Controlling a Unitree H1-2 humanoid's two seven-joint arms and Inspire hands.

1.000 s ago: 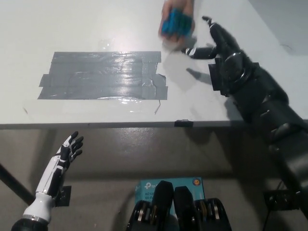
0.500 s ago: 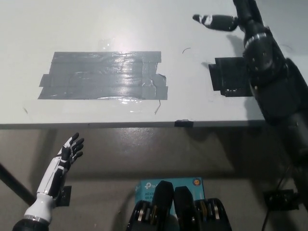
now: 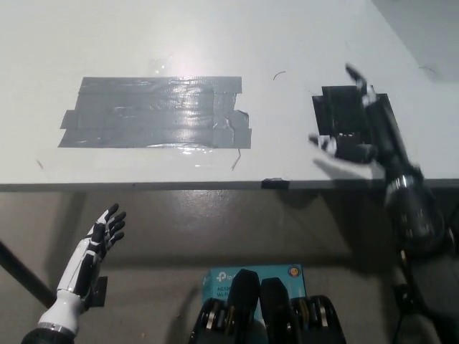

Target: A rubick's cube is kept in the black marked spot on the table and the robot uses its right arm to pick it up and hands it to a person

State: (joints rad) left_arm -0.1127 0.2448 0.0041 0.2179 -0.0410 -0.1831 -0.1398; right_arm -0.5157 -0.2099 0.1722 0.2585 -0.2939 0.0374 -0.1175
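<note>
No Rubik's cube is in the head view. The black marked spot on the white table lies bare at the right. My black right hand hovers over the spot's near right part, open, fingers spread, holding nothing. My white left hand rests open below the table's front edge at the lower left.
A large patch of grey tape covers the table's left middle. A small black tab sits on the table's front edge. A blue box lies on the floor below. No person is in view.
A second ago a person's hand held the blue cube near my right hand; it has left the view. My right arm has drawn back toward me, over the black spot.
</note>
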